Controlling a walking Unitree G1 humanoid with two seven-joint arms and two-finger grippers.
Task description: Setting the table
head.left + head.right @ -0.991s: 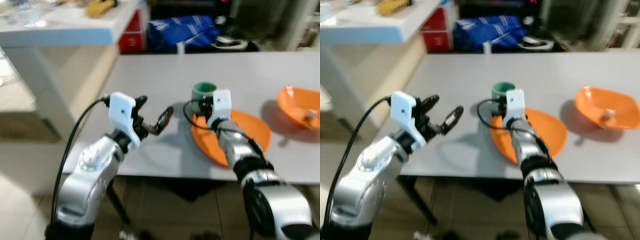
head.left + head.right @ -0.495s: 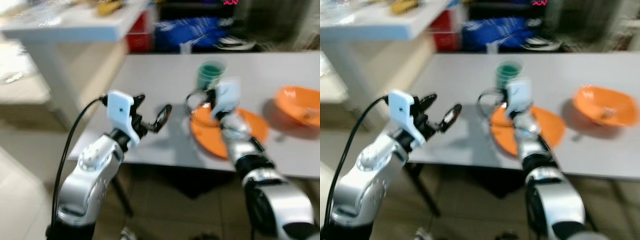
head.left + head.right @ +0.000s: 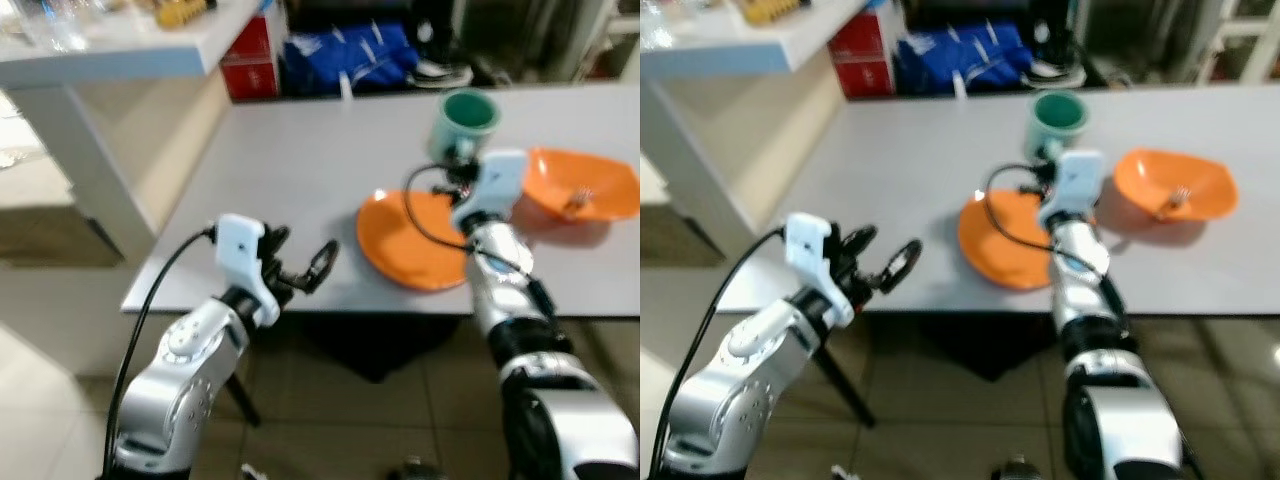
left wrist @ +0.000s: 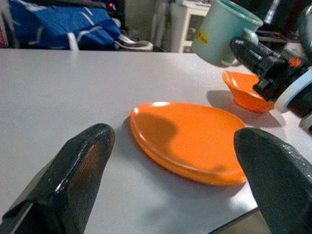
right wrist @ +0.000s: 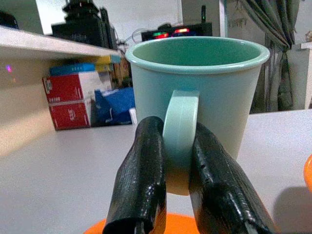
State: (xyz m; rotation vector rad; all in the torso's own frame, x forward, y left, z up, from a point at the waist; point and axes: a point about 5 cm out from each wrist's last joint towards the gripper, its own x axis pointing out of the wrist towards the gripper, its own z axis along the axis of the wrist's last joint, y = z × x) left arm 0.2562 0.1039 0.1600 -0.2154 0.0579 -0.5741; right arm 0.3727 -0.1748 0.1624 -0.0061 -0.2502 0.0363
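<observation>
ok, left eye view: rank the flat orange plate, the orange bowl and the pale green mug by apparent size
1. Flat orange plate, largest.
2. Orange bowl, somewhat smaller; the right arm's white wrist mount hides its near-left edge.
3. Pale green mug, smallest; the right gripper holds it by the handle above the grey table, so its height makes the comparison rough.

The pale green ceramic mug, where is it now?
The pale green ceramic mug is held by its handle in the right end effector, above the grey table, between orange plate and orange bowl.

The right gripper [image 5: 178, 183] is raised above the table with its fingers pinched on a mug handle [image 5: 180, 141], while the left gripper [image 3: 300, 265] is held low, forward and spread wide.
</observation>
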